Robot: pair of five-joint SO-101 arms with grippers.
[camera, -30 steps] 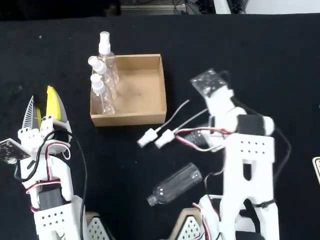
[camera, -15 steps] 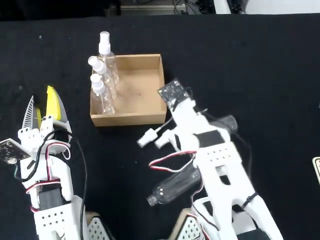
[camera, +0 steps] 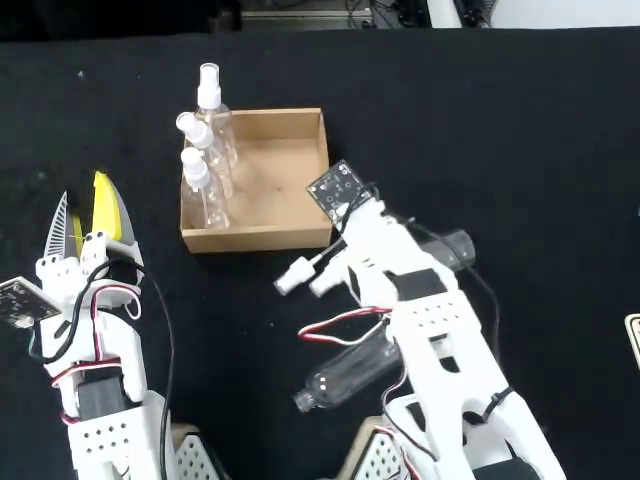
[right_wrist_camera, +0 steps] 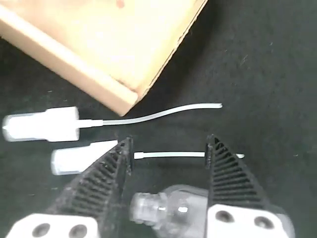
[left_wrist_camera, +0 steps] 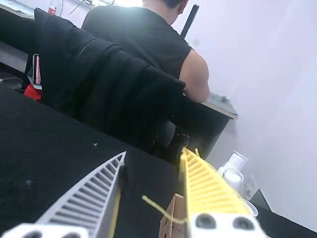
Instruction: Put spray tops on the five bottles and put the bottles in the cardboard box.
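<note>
Jaws: spread wide on the right gripper (right_wrist_camera: pixel 169 141) with nothing pinched; they straddle the thin dip tube of the nearer spray top (right_wrist_camera: pixel 81 157).
Spray tops: the nearer one's white head lies just outside one jaw tip, its tube crossing the gap. The second spray top (right_wrist_camera: pixel 42 126) lies just beyond the tips, its tube curving away.
Grip: the tube looks too thin and bendy to hold well. Sliding along it to close on the white head should give a firmer, straighter hold for seating it on a neck.
Open bottles: a capless bottle (right_wrist_camera: pixel 166 206) lies under the gripper's base, its neck between the jaw roots. A second capless bottle (camera: pixel 350 370) lies back beside the arm's base.
Cardboard box (right_wrist_camera: pixel 74 67): its corner is just past the far spray top. Three capped bottles (camera: pixel 212 155) stand along the wall farthest from the gripper.
Room: tight ahead against the box wall; open black table (camera: pixel 520 130) on the outer side.
Left gripper (left_wrist_camera: pixel 152 154): fingers apart, empty, well off to the side.
</note>
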